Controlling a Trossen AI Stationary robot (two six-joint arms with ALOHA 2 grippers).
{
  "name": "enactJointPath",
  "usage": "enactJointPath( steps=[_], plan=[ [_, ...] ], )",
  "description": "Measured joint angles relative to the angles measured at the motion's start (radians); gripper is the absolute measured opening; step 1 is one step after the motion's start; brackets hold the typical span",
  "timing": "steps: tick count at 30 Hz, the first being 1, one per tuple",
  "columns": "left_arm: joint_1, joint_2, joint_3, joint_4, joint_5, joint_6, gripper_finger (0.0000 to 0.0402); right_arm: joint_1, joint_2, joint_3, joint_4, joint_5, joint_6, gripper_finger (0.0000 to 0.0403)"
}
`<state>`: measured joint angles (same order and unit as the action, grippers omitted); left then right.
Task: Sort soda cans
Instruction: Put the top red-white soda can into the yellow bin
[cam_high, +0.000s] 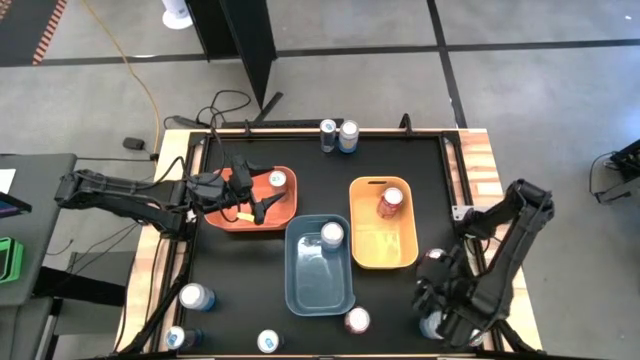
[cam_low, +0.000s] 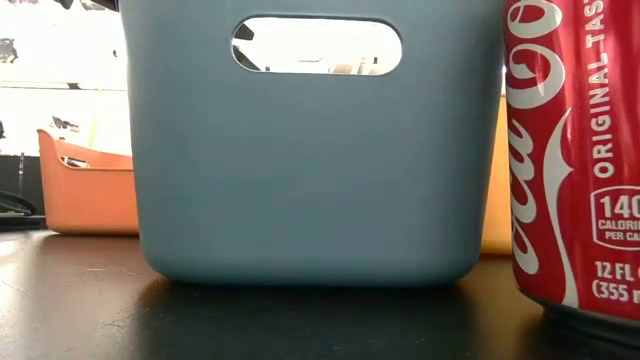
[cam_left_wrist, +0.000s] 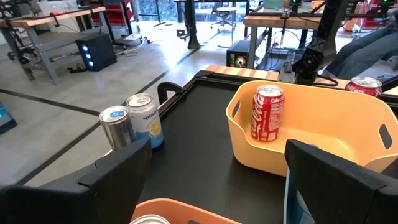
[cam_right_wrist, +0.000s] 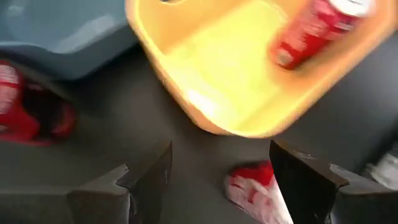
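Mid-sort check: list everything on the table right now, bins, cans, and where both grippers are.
orange bin: one, orange, table's left part
can in orange bin: one, silver top
blue bin: one, blue, centre
can in blue bin: one, silver top
yellow bin: one, yellow, right of centre
can in yellow bin: one, red
far-edge cans: two, side by side
near-left cans: three, silver tops
loose red can: one, before blue bin
left gripper: open, over orange bin
right gripper: open, near-right corner, above another red can

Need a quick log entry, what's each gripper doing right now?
Left gripper: open, empty, over the orange bin.
Right gripper: open, empty, above a red can.
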<state>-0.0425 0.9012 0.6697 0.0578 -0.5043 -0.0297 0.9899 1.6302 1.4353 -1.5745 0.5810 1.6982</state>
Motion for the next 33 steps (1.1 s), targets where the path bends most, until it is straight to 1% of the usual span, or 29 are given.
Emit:
enactJointPath(
  steps=[2, 6, 7, 10, 12, 14, 22, 26, 29, 33],
  plan=[
    [0.000, 0.000, 0.000, 0.001, 0.000, 0.000, 0.0366, 0.013, -0.022, -0.013, 0.008, -0.005, -0.009, 0.0286],
    [0.000, 0.000, 0.000, 0.001, 0.000, -0.007, 0.0366, 0.009, -0.043, -0.045, 0.003, -0.035, 0.065, 0.0286],
    [0.000, 0.000, 0.000, 0.001, 0.001, -0.005, 0.0366, 0.010, -0.041, -0.056, 0.002, -0.058, 0.071, 0.0286],
    [0.000, 0.000, 0.000, 0.001, 0.000, -0.002, 0.0366, 0.009, -0.038, -0.107, 0.003, -0.186, 0.041, 0.0286],
    [0.000, 0.000, 0.000, 0.000, 0.000, -0.002, 0.0366, 0.007, -0.039, -0.138, 0.004, -0.234, 0.024, 0.0286],
    [0.000, 0.000, 0.000, 0.001, 0.001, -0.002, 0.0366, 0.004, -0.045, -0.157, 0.001, -0.243, 0.013, 0.0286],
    [0.000, 0.000, 0.000, 0.004, 0.001, -0.003, 0.0366, -0.019, -0.091, -0.158, 0.004, -0.242, -0.064, 0.0286],
    [0.000, 0.000, 0.000, 0.004, 0.001, -0.003, 0.0366, -0.060, -0.113, -0.158, 0.003, -0.242, -0.182, 0.0286],
    [0.000, 0.000, 0.000, 0.003, 0.001, -0.004, 0.0366, -0.102, -0.122, -0.158, 0.004, -0.244, -0.329, 0.0286],
    [0.000, 0.000, 0.000, 0.002, 0.001, -0.005, 0.0366, -0.141, -0.134, -0.158, 0.003, -0.290, -0.535, 0.0286]
  ],
)
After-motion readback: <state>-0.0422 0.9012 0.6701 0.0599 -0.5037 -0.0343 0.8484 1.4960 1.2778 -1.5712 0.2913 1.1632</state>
